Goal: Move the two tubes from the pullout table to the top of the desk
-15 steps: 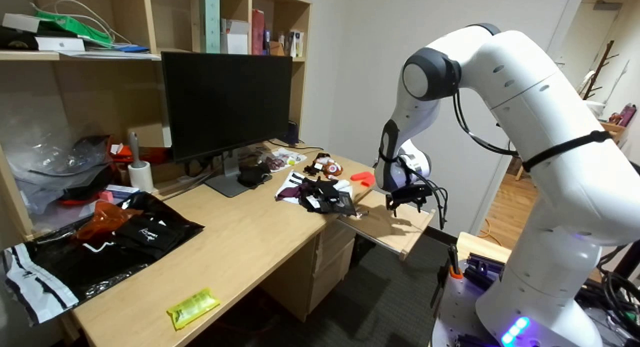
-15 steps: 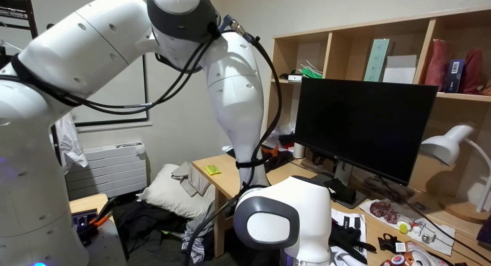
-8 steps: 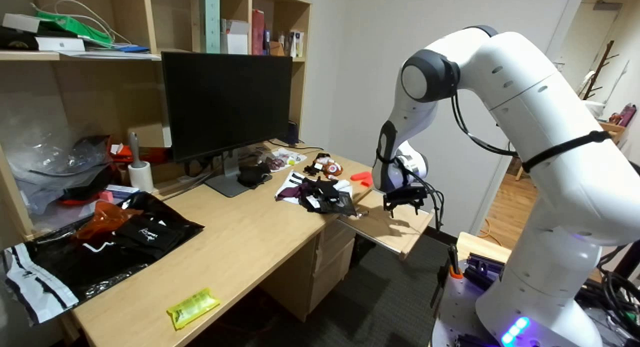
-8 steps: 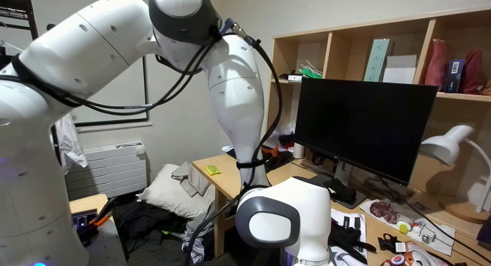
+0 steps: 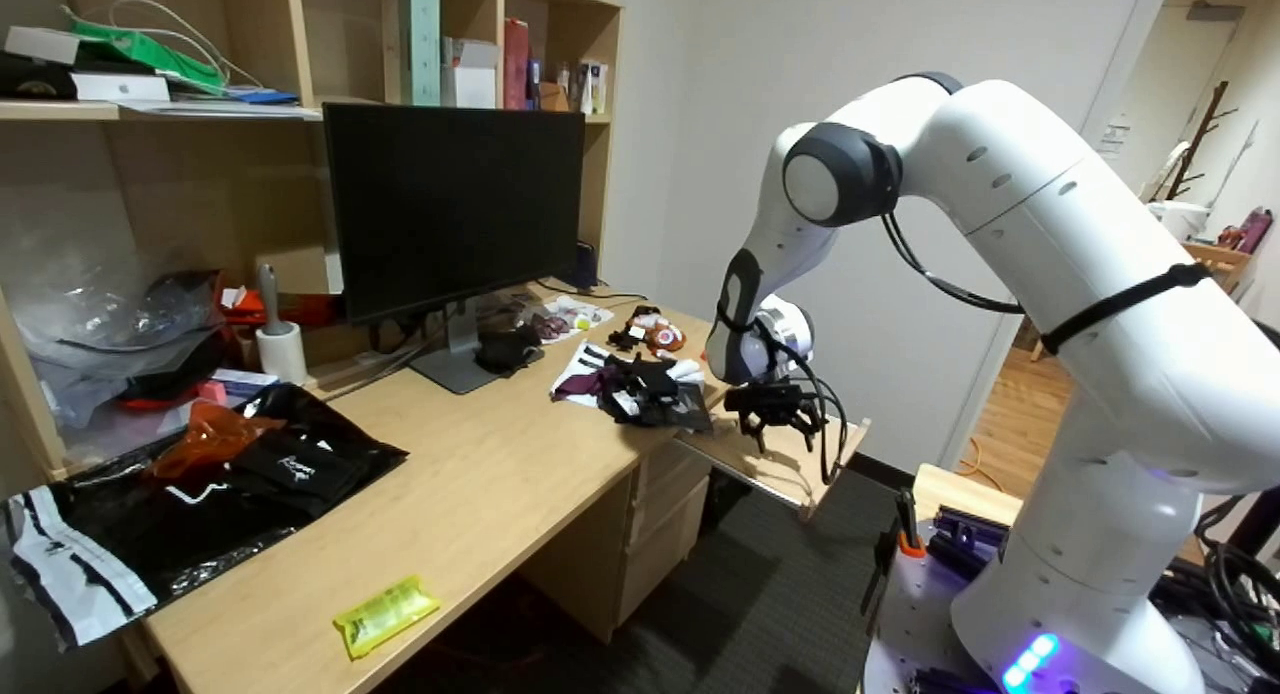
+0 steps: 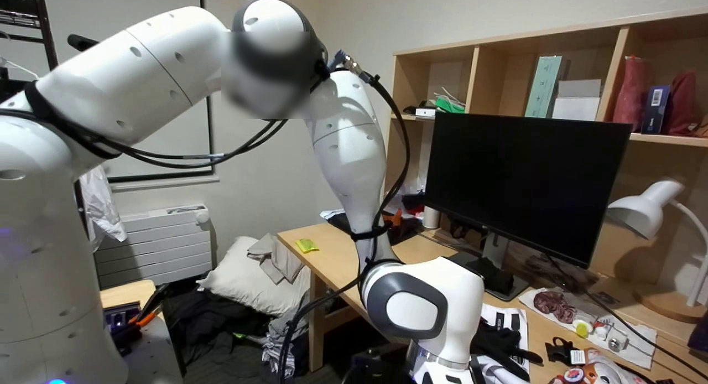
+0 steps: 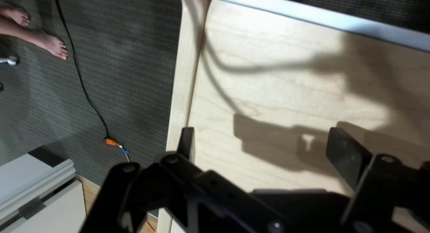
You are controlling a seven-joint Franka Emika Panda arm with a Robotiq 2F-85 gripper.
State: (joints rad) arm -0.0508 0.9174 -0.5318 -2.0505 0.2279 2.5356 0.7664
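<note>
Looking for the tubes, I can't make out either in any view; the task puts them on the pullout (image 7: 268, 92). My gripper (image 7: 263, 147) hangs over it, jaws spread, holding nothing. Going down blind, I might knock a tube and set it rolling, or snag a finger (image 7: 185, 142) on the lip (image 7: 184, 82), which it nearly lines up with. Only the wrist view shows bare feet (image 7: 50, 44); only the exterior views show the desk's top.
</note>
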